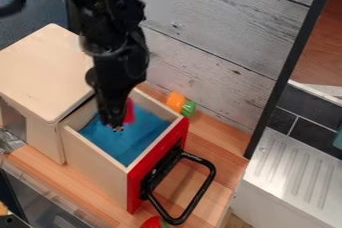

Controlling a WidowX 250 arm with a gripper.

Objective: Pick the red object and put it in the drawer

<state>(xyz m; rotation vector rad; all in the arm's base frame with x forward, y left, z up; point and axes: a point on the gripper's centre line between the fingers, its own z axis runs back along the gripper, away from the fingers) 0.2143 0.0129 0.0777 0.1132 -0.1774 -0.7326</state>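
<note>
Red object (129, 111), counted one, is inside the open drawer area in the camera view, toward 12 o'clock from the middle of the drawer's opening. One black gripper (115, 123) points down into the same opening, close at the 8 o'clock side of this object. How its jaws stand, I cannot tell, and also I cannot tell if they pinch the object.

The drawer (95, 161) is one, of pale wood, with one blue bottom (127, 144). It has one red front (135, 190) at its 4 o'clock side, and on this front is one black handle (209, 171). If the handle has some writing, it is too small to tell. One pale wooden cabinet (48, 72) stands toward 10 o'clock from the drawer.

Toward 2 o'clock from the drawer's opening, one orange piece (176, 100) and one green piece (189, 108) lie outside on the wooden counter (224, 144), and the green one is at the 4 o'clock side of the orange one. One more red thing (153, 223), with a green part, is at the 6 o'clock edge of the view, outside the drawer.
</note>
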